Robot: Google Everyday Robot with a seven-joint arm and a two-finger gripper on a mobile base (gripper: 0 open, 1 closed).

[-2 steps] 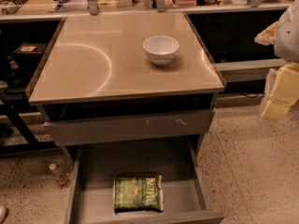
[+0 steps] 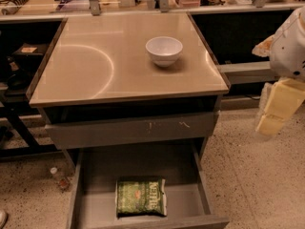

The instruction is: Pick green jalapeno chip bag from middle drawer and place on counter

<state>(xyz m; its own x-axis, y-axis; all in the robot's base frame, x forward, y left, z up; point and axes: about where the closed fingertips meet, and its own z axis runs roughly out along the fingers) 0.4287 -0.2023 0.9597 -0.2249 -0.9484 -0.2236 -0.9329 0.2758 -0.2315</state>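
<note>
End effector at the right edge of the scene, pale yellow below a white arm housing, hanging over the speckled floor just right of the desk and above the level of its top; how far open, cannot tell; no hold on the bag. Leftward and far from there, a white bowl upright on the glossy beige desk top, toward its far right part. Under the near edge of the top, a closed grey front panel with pale scratches. Below that, the middle drawer pulled out toward the near side, grey floor exposed. Green jalapeno chip bag lying flat on that drawer floor, about midway between the side walls, close to the near end, white strip along its right edge, well apart from the end effector. On the floor left of the drawer, a small bottle. Along the far side, a long cluttered bench.
</note>
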